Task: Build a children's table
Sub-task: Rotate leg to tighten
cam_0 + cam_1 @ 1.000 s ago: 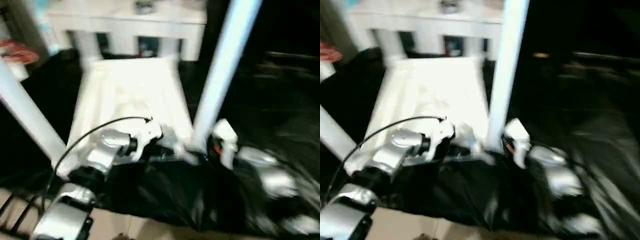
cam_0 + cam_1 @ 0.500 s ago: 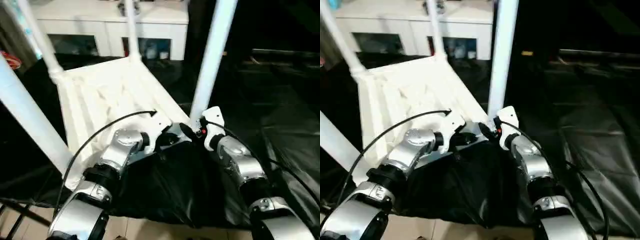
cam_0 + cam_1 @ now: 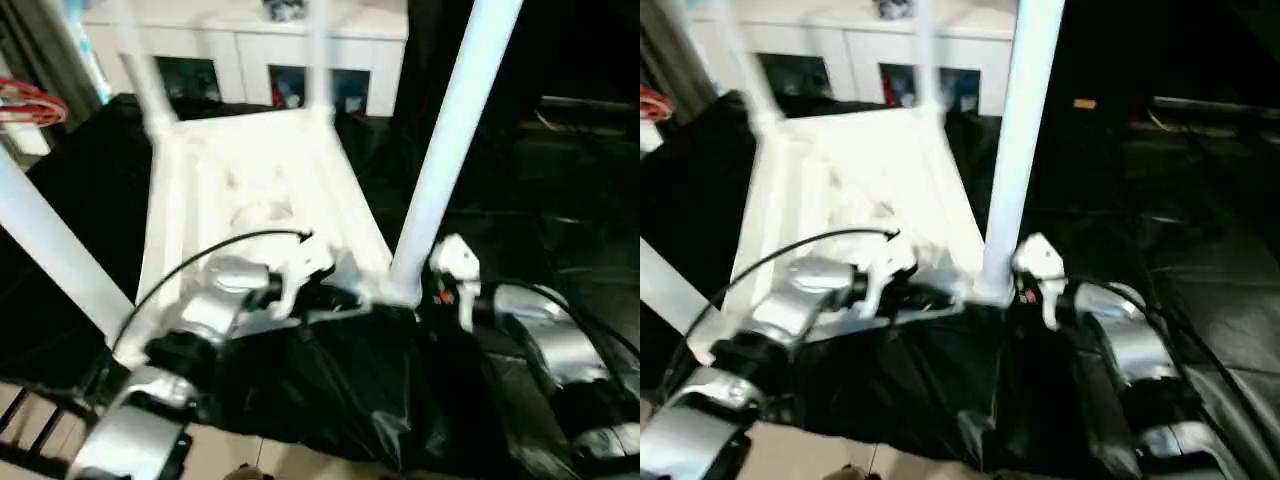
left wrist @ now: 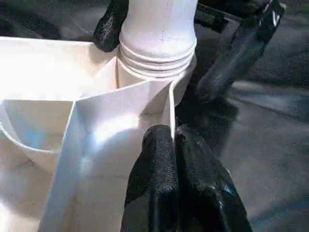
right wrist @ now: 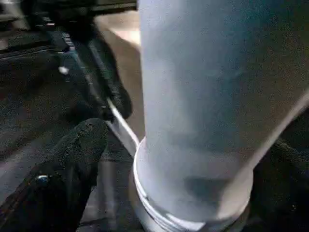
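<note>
Your left gripper [image 4: 174,145] has its two black fingers closed on the thin outer rim wall, one on each side, gripping it just beside the near corner socket [image 4: 154,79] of the tabletop [image 3: 250,190]. Your right gripper [image 5: 159,159] stands spread wide around the base of the near right leg [image 3: 450,140]: one finger [image 5: 67,159] sits clear of the tube on one side, the other is a dark shape at the far side, and you can see a gap between the near finger and the leg, so nothing is clamped. That leg is seated in the socket with its ribbed collar showing above the rim, and its long axis runs up from the socket, leaning slightly toward your right as it rises out of the head view. The tabletop lies upside down on black sheeting [image 3: 350,400], ribbed underside facing up, its long side running away from you toward the white cabinet [image 3: 250,40]. The near left leg [image 3: 50,250] slants up and out to your left from its corner. Two more legs [image 3: 140,70] stand at the far corners, rising in front of the cabinet. Your silver forearms [image 3: 560,340] flank the near edge.
</note>
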Robot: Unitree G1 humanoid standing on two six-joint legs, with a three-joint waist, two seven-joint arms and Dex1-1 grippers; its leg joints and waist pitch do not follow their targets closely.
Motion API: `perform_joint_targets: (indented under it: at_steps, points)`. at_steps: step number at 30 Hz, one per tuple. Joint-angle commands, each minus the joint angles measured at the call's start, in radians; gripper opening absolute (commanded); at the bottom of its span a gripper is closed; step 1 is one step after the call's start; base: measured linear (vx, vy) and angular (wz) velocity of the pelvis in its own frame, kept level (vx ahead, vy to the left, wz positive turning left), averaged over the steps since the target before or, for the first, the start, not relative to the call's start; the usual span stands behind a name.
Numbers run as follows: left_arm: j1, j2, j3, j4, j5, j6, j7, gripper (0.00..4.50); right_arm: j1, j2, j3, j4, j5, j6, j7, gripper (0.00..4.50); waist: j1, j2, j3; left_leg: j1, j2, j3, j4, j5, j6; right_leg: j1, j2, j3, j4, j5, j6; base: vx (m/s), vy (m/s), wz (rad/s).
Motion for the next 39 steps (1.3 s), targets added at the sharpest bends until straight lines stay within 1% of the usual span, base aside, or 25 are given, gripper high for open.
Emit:
perform_joint_targets:
  at_steps: [1,2,4,5,8,9,10,12,16,18,20,21,24,25,26,27,28,29,31,32,35,36,37,38,39]
  points:
    - [-0.023,-0.012,-0.003,-0.074,-0.052,-0.029,-0.058,0.0,0.018,-0.002,0.06,-0.025,0.005,0.027,0.068,4.42,0.001,-0.014,-0.068,0.012,0.025,-0.006,-0.064,-0.185,0.096,0.058,-0.043,0.034,-0.06,-0.173,-0.257,0.0,0.0,0.0]
    - [-0.024,0.002,-0.008,-0.073,-0.049,-0.027,-0.089,0.0,0.023,-0.016,0.069,-0.037,0.002,0.032,0.094,4.42,0.001,-0.012,-0.067,0.015,0.026,-0.006,-0.064,-0.194,0.089,0.056,-0.043,0.034,-0.061,-0.181,-0.255,0.0,0.0,0.0]
    - [-0.024,0.013,-0.013,-0.072,-0.05,-0.026,-0.113,0.0,0.027,-0.027,0.075,-0.047,0.001,0.035,0.109,4.42,0.002,-0.012,-0.066,0.015,0.026,-0.005,-0.065,-0.196,0.084,0.056,-0.043,0.035,-0.062,-0.186,-0.253,0.0,0.0,0.0]
    - [-0.024,0.028,-0.019,-0.072,-0.053,-0.024,-0.142,0.0,0.033,-0.042,0.081,-0.061,0.0,0.045,0.125,4.15,0.002,-0.01,-0.067,0.015,0.026,-0.006,-0.064,-0.188,0.082,0.056,-0.044,0.035,-0.06,-0.176,-0.255,0.0,0.0,0.0]
    - [-0.023,0.035,-0.022,-0.073,-0.054,-0.022,-0.156,0.0,0.036,-0.047,0.084,-0.067,0.002,0.051,0.135,4.06,0.006,-0.012,-0.069,0.014,0.025,-0.005,-0.063,-0.17,0.084,0.057,-0.044,0.035,-0.056,-0.15,-0.26,0.0,0.0,0.0]
    - [-0.023,0.047,-0.027,-0.073,-0.057,-0.021,-0.181,0.0,0.043,-0.055,0.085,-0.086,0.007,0.068,0.149,4.01,0.007,-0.014,-0.07,0.013,0.025,-0.005,-0.062,-0.166,0.084,0.058,-0.045,0.035,-0.055,-0.144,-0.261,0.0,0.0,0.0]
    - [-0.023,0.051,-0.03,-0.074,-0.059,-0.017,-0.191,0.0,0.047,-0.056,0.087,-0.097,0.012,0.077,0.154,3.8,0.01,-0.014,-0.071,0.013,0.025,-0.006,-0.062,-0.154,0.088,0.06,-0.045,0.035,-0.053,-0.131,-0.261,0.0,0.0,0.0]
    - [-0.022,0.055,-0.033,-0.075,-0.06,-0.014,-0.201,0.0,0.051,-0.054,0.091,-0.108,0.016,0.087,0.155,3.63,0.011,-0.013,-0.071,0.013,0.026,-0.006,-0.061,-0.149,0.093,0.058,-0.045,0.035,-0.052,-0.121,-0.266,0.0,0.0,0.0]
    - [-0.013,0.047,-0.03,-0.079,-0.057,-0.014,-0.189,0.0,0.058,-0.031,0.097,-0.106,0.024,0.098,0.15,3.34,0.013,-0.012,-0.069,0.014,0.026,-0.006,-0.063,-0.171,0.079,0.057,-0.046,0.035,-0.057,-0.158,-0.258,0.0,0.0,0.0]
    - [-0.011,0.041,-0.029,-0.078,-0.054,-0.019,-0.172,0.0,0.059,-0.022,0.094,-0.099,0.027,0.099,0.143,3.22,0.014,-0.013,-0.07,0.013,0.026,-0.006,-0.063,-0.163,0.074,0.058,-0.046,0.035,-0.055,-0.158,-0.255,0.0,0.0,0.0]
    - [-0.017,0.018,-0.017,-0.064,-0.047,-0.025,-0.112,0.0,0.052,0.01,0.072,-0.071,0.031,0.084,0.1,3.02,0.016,-0.013,-0.071,0.015,0.027,-0.006,-0.062,-0.159,0.073,0.055,-0.047,0.036,-0.055,-0.147,-0.259,0.0,0.0,0.0]
    - [-0.018,0.015,-0.016,-0.061,-0.047,-0.026,-0.103,0.0,0.051,0.015,0.068,-0.068,0.032,0.082,0.092,3.02,0.016,-0.013,-0.072,0.015,0.026,-0.005,-0.061,-0.161,0.071,0.056,-0.047,0.036,-0.054,-0.145,-0.261,0.0,0.0,0.0]
    - [-0.034,-0.019,-0.004,-0.033,-0.028,-0.026,-0.002,0.0,0.023,0.079,0.03,-0.003,0.016,0.054,-0.046,2.74,0.011,-0.014,-0.068,0.013,0.023,-0.007,-0.065,-0.18,0.056,0.058,-0.049,0.034,-0.06,-0.188,-0.246,0.0,0.0,0.0]
    - [-0.036,-0.024,-0.003,-0.029,-0.025,-0.025,0.011,0.0,0.018,0.088,0.024,0.007,0.011,0.05,-0.068,2.74,0.005,-0.015,-0.066,0.014,0.022,-0.008,-0.067,-0.198,0.046,0.056,-0.049,0.035,-0.065,-0.223,-0.235,0.0,0.0,0.0]
    - [-0.045,-0.045,0.004,-0.016,-0.015,-0.022,0.065,0.0,-0.003,0.123,0.006,0.049,-0.002,0.037,-0.147,2.72,-0.001,-0.015,-0.065,0.015,0.02,-0.009,-0.069,-0.215,0.035,0.056,-0.05,0.034,-0.069,-0.264,-0.224,0.0,0.0,0.0]
    - [-0.052,-0.065,0.01,-0.006,-0.008,-0.02,0.111,0.0,-0.02,0.152,-0.004,0.083,-0.015,0.028,-0.212,2.71,-0.006,-0.016,-0.064,0.014,0.019,-0.009,-0.07,-0.218,0.029,0.056,-0.049,0.033,-0.071,-0.279,-0.218,0.0,0.0,0.0]
    - [-0.054,-0.074,0.012,-0.002,-0.005,-0.018,0.132,0.0,-0.027,0.164,-0.008,0.096,-0.02,0.028,-0.238,2.69,-0.015,-0.016,-0.062,0.012,0.016,-0.013,-0.073,-0.234,0.018,0.06,-0.049,0.031,-0.077,-0.328,-0.201,0.0,0.0,0.0]
    - [-0.061,-0.094,0.017,0.008,0.002,-0.014,0.175,0.0,-0.039,0.187,-0.01,0.123,-0.031,0.018,-0.281,2.67,-0.02,-0.018,-0.062,0.013,0.015,-0.012,-0.072,-0.238,0.016,0.058,-0.048,0.032,-0.081,-0.349,-0.187,0.0,0.0,0.0]
    - [-0.07,-0.12,0.022,0.022,0.013,-0.006,0.241,0.0,-0.055,0.219,-0.015,0.162,-0.049,0.009,-0.341,2.67,-0.03,-0.016,-0.061,0.015,0.015,-0.012,-0.071,-0.25,0.015,0.053,-0.048,0.032,-0.083,-0.362,-0.185,0.0,0.0,0.0]
    - [-0.073,-0.13,0.024,0.028,0.018,-0.003,0.269,0.0,-0.062,0.231,-0.018,0.178,-0.056,0.009,-0.367,2.67,-0.033,-0.016,-0.062,0.015,0.015,-0.013,-0.072,-0.25,0.019,0.054,-0.047,0.032,-0.084,-0.362,-0.186,0.0,0.0,0.0]
    - [-0.087,-0.166,0.028,0.048,0.034,0.01,0.365,0.0,-0.095,0.285,-0.031,0.243,-0.079,0.007,-0.483,2.66,-0.037,-0.015,-0.061,0.013,0.014,-0.013,-0.073,-0.246,0.023,0.054,-0.044,0.032,-0.084,-0.348,-0.19,0.0,0.0,0.0]
    - [-0.093,-0.181,0.03,0.056,0.042,0.013,0.403,0.0,-0.111,0.31,-0.038,0.273,-0.086,0.003,-0.529,2.66,-0.036,-0.013,-0.063,0.015,0.014,-0.013,-0.072,-0.245,0.021,0.054,-0.045,0.031,-0.083,-0.347,-0.19,0.0,0.0,0.0]
    - [-0.093,-0.181,0.03,0.056,0.042,0.013,0.403,0.0,-0.111,0.31,-0.038,0.273,-0.086,0.003,-0.529,2.66,-0.041,-0.013,-0.062,0.014,0.014,-0.013,-0.073,-0.252,0.018,0.054,-0.045,0.031,-0.084,-0.35,-0.192,0.0,0.0,0.0]
    - [-0.099,-0.192,0.033,0.066,0.05,0.008,0.43,0.0,-0.128,0.332,-0.043,0.304,-0.095,-0.017,-0.564,2.66,-0.04,-0.013,-0.063,0.016,0.014,-0.013,-0.072,-0.255,0.022,0.053,-0.045,0.031,-0.086,-0.345,-0.192,0.0,0.0,0.0]
    - [-0.099,-0.194,0.034,0.067,0.052,0.006,0.433,0.0,-0.132,0.336,-0.043,0.311,-0.099,-0.027,-0.57,2.66,-0.042,-0.012,-0.063,0.014,0.014,-0.013,-0.072,-0.255,0.022,0.053,-0.046,0.032,-0.084,-0.342,-0.194,0.0,0.0,0.0]
